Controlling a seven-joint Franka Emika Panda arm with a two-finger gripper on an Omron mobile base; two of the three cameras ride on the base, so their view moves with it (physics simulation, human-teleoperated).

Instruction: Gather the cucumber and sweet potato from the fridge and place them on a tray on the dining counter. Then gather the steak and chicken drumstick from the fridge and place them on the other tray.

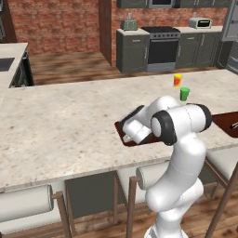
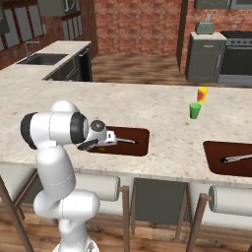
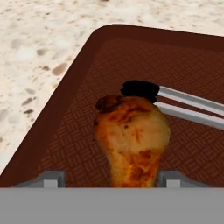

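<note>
A browned chicken drumstick (image 3: pixel 131 135) lies on the dark brown tray (image 3: pixel 65 118) on the dining counter, next to metal tongs (image 3: pixel 192 105) with a black tip. My gripper (image 3: pixel 112 178) is open just above the tray, one fingertip on each side of the drumstick's narrow end, with a gap on the left side. In the base views the hand (image 2: pixel 101 135) hovers over this tray (image 2: pixel 140 145) near the counter's front edge. The other tray (image 2: pixel 216 157) sits to the right and holds another pair of tongs (image 2: pixel 236 158). The cucumber, sweet potato and steak are out of view.
A green cup (image 2: pixel 195 110) and a red-and-yellow container (image 2: pixel 202 94) stand on the counter behind the trays. Padded stools (image 2: pixel 231 199) line the counter's front edge. A sink (image 2: pixel 42 59) lies far left, and a stove (image 1: pixel 162 46) stands at the back.
</note>
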